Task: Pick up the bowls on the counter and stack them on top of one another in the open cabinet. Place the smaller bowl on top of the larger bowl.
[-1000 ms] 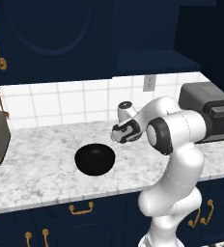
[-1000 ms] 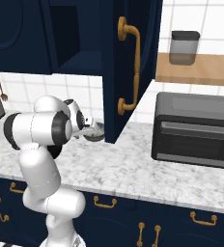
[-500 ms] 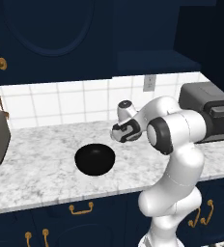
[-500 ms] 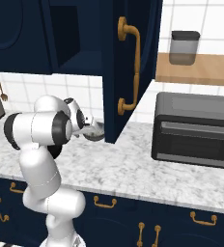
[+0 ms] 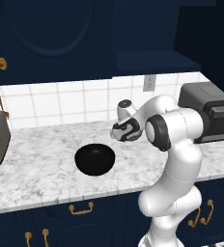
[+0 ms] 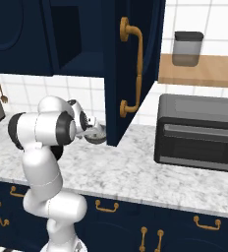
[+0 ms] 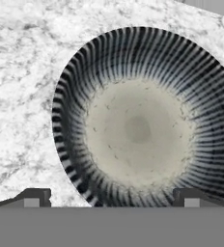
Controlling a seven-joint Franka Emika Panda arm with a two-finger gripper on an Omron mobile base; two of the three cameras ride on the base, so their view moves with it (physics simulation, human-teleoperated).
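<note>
no readable text, labels, brands or numbers on anything in view

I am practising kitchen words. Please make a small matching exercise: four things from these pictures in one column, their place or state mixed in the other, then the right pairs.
1. black bowl
2. grey bowl
3. gripper
4. toaster oven

a. open
b. right end of the counter
c. directly under the hand
d. alone on the counter, left of the arm

Pairs: 1-d, 2-c, 3-a, 4-b
</note>
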